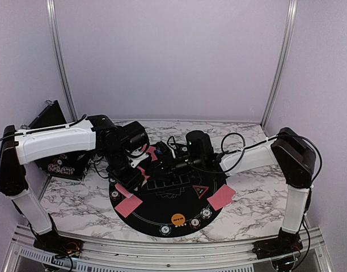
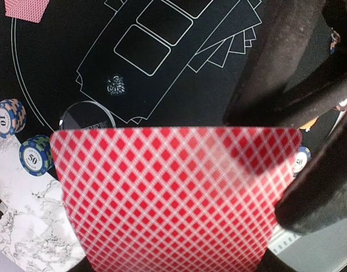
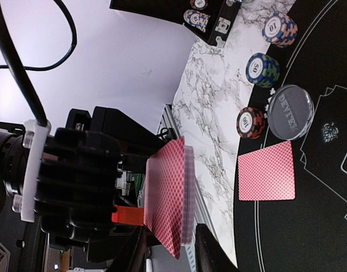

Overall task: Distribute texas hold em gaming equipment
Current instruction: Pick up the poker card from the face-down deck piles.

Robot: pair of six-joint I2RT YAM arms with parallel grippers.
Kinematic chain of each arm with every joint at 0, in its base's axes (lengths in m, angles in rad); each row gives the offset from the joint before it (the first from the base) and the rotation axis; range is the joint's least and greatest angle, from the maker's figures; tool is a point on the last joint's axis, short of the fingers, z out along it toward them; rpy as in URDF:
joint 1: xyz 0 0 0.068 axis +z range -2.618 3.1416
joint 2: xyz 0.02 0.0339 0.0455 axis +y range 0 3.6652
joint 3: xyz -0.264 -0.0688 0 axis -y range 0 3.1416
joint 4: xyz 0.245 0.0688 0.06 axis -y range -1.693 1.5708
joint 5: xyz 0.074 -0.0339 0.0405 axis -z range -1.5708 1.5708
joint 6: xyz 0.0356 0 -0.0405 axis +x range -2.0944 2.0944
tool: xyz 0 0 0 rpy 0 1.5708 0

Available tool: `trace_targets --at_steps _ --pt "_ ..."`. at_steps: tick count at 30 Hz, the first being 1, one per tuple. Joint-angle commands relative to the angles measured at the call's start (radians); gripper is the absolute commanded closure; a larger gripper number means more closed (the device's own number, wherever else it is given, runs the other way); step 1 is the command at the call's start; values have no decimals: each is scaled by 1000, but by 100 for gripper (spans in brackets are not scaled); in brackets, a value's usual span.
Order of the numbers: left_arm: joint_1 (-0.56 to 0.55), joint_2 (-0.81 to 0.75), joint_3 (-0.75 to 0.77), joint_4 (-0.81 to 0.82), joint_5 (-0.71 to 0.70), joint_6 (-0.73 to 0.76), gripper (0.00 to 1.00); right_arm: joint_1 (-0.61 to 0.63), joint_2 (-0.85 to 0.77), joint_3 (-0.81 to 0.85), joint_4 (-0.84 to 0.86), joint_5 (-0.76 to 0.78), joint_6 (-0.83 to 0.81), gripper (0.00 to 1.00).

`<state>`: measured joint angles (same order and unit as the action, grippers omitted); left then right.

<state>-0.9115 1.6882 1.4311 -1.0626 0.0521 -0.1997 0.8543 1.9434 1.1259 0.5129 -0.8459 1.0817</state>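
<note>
Deck of red diamond-backed playing cards [image 3: 169,195] clamped in the left gripper [image 1: 140,164], jaws closed on the stack, raised above the large round black mat [image 1: 162,212]. Right gripper [image 3: 174,256] at the deck's lower corner, dark fingers [image 3: 210,249] either side of the stack and partly apart; contact with a card impossible to tell.

Best to pinch only the outermost card, draw it flat along the deck, and keep the left grip firm to avoid fanning the neighbours.

Dealt so far, judging by the layout: one red-backed card [image 3: 266,170] face down at the mat's left rim, two overlapping at the right rim, more at the far side. Close by:
- a clear round dealer button [image 3: 291,111]
- striped poker chips [image 3: 262,69] along the mat's edge on the marble tabletop [image 3: 213,113]
- a red triangle marker [image 1: 200,191]
- an orange disc [image 1: 177,218]

Wrists crowded together over the mat, black cables [image 1: 236,144] looping near the right arm: a likely snag during any sideways pull.
</note>
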Motion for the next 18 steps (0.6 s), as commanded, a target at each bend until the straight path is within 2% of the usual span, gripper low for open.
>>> trace_targets --at_steps 1,18 --pt "-4 5 6 -23 3 -1 42 -5 -25 -6 35 -1 7 74" --pt "-4 1 -1 -22 4 -1 42 -23 -30 -41 124 -29 83 100"
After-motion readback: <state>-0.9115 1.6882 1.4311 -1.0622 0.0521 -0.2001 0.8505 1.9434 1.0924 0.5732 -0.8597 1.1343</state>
